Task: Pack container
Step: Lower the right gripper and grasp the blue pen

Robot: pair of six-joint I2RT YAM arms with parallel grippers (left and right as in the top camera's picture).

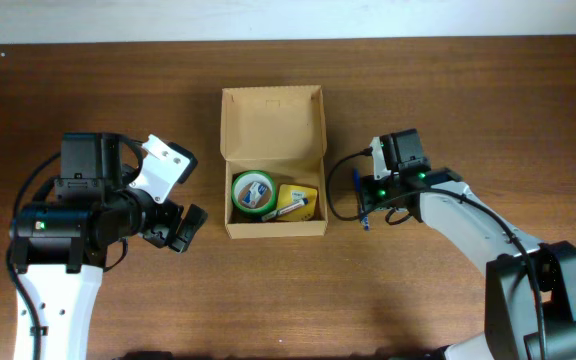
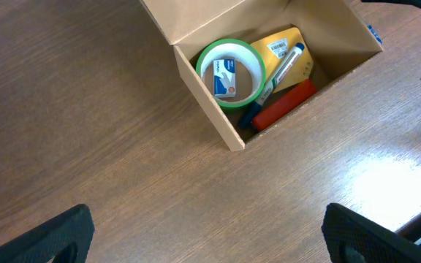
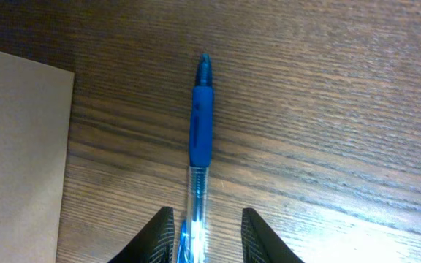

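surface: brown wood-grain table (image 1: 98,90) | far edge: pale strip (image 1: 268,18), maybe wall | light: glare (image 2: 386,183)

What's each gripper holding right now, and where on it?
Left gripper open, nothing held. Right gripper straddles the blue pen at its clear barrel, behind the rubber grip; cannot tell whether it is clamped.

Overhead straight down on table (image 1: 68,80); left wrist oblique, shares container (image 2: 205,108); right wrist close on pen (image 3: 201,117).

In the container (image 1: 272,120), a tape roll (image 1: 238,195) lies left of a small box (image 1: 299,192) bearing a marker (image 1: 290,209); a pen (image 3: 201,124) lies on the tabletop (image 1: 268,300) right of the container.
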